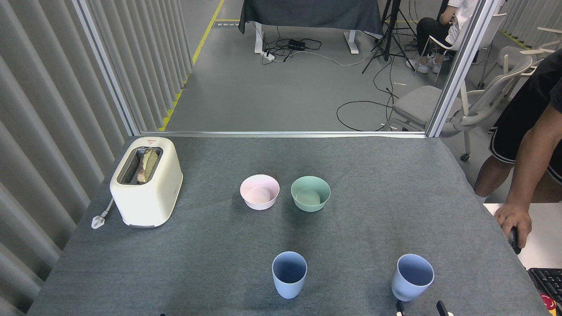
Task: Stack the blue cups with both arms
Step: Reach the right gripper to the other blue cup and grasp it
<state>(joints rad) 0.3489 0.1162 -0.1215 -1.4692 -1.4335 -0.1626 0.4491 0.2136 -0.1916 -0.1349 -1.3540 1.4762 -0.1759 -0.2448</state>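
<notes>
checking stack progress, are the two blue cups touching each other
Apart. The head view shows the left blue cup and the right blue cup standing separately, bare grey table cloth between them.

No text can be read. A small red mark sits on the far top edge of the cream toaster (146, 181), and floor markings (225, 24) lie in the far background, both too small to make out.
</notes>
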